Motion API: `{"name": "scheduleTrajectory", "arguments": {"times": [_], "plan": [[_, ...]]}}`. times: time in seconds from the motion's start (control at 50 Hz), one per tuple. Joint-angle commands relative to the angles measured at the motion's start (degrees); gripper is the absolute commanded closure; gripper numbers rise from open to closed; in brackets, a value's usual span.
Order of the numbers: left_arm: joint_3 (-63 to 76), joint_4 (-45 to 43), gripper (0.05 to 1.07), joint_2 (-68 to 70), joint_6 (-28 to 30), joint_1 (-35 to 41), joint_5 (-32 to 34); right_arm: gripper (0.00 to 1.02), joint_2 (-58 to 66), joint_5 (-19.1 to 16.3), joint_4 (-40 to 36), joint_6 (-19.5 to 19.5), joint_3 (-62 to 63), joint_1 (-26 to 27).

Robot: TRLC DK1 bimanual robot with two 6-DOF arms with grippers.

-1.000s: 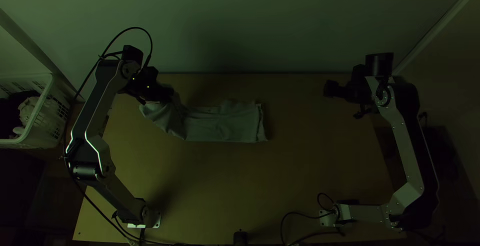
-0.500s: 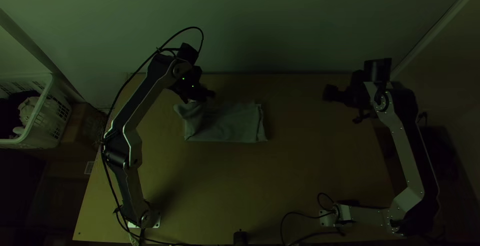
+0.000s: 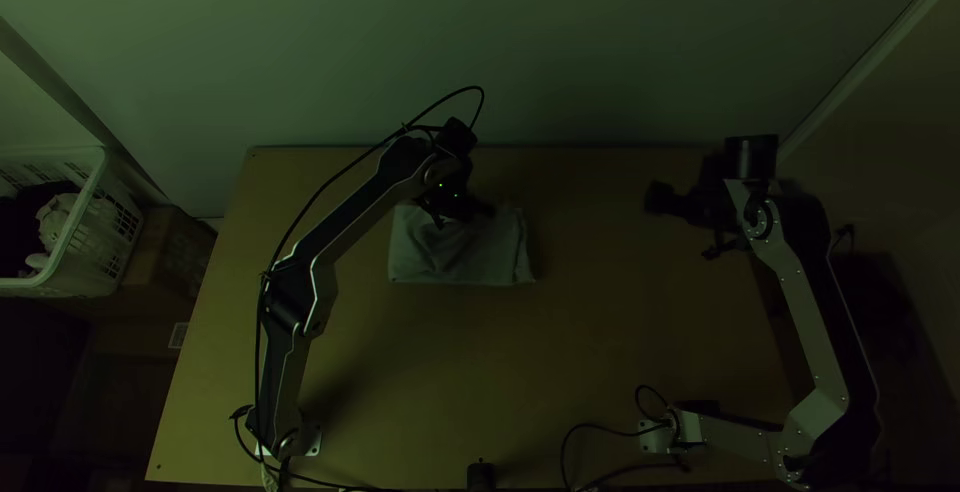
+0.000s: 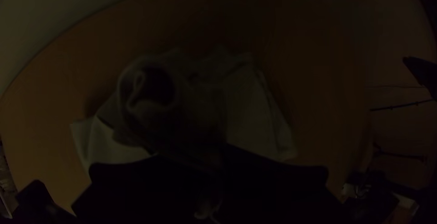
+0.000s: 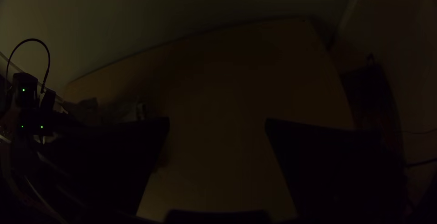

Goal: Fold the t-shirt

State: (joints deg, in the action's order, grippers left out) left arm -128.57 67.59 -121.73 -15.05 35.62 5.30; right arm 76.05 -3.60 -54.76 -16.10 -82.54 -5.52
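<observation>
My left gripper (image 3: pixel 486 210) is over the back part of the grey-green t-shirt (image 3: pixel 460 257), which lies as a compact folded bundle at the table's middle. In the left wrist view the left gripper (image 4: pixel 216 153) is shut on a rolled, bunched part of the t-shirt (image 4: pixel 248 110), raised above the flatter layers. My right gripper (image 3: pixel 655 198) is held over the table's back right, apart from the cloth. In the right wrist view the right gripper (image 5: pixel 217 124) stands open with bare wood between its fingers.
A white basket (image 3: pixel 85 227) with cloths stands left of the table, beside a brown box (image 3: pixel 165 252). A wall runs behind the table's back edge. A small black object (image 3: pixel 481 475) is at the near edge. Bare wood (image 3: pixel 420 372) lies in front of the t-shirt.
My left gripper has moved right with the t-shirt's left end, which now lies folded over the rest, so the cloth is shorter. The right arm has shifted only slightly.
</observation>
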Motion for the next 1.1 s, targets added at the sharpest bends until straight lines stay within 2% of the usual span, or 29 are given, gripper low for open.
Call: {"name": "scheduleTrajectory", "arguments": {"times": [0.0,0.04,0.08,0.1,0.16,0.18,0.3,0.42,0.84,0.98,1.08], "plan": [[-2.21,-2.29,1.05,-1.4,-3.06,2.18,0.15,0.06,-1.52,0.43,0.8,-1.48,1.77,-0.11],[-2.3,-3.61,1.03,-2.02,-4.46,2.79,0.15,0.06,-1.61,0.43,0.8,-1.57,2.03,-0.11],[-2.3,-5.28,0.92,-2.55,-5.96,3.32,0.15,0.06,-1.7,0.43,0.89,-1.57,2.3,-0.11],[-2.3,-6.24,0.77,-2.72,-6.57,3.67,0.24,0.06,-1.78,0.43,0.89,-1.57,2.47,-0.19],[-2.56,-7.56,0.15,-3.16,-7.63,4.81,1.29,0.06,-2.05,0.43,1.15,-1.83,3.09,-0.19],[-2.82,-7.65,0.07,-3.34,-7.8,5.17,1.99,0.06,-2.14,0.43,1.15,-1.83,3.35,-0.19],[-2.91,-8.88,0.09,-3.16,-10.53,6.57,10.08,0.06,-2.75,0.43,2.03,-2.01,4.85,-0.28],[-2.91,-9.23,0.09,-2.55,-11.06,7.36,15.0,0.06,-2.84,0.43,2.82,-2.01,5.99,-0.28],[-1.5,-9.15,0.09,1.76,-8.51,1.91,15.27,0.04,-2.66,0.43,9.41,-1.92,7.48,-2.04],[-0.8,-9.23,0.09,4.75,-6.48,-2.13,14.65,0.04,-2.66,0.52,14.07,-0.51,8.19,-2.13],[0.17,-9.23,0.09,7.21,-4.81,-5.12,14.04,0.04,-2.93,0.61,17.85,2.39,8.36,-2.04]]}}
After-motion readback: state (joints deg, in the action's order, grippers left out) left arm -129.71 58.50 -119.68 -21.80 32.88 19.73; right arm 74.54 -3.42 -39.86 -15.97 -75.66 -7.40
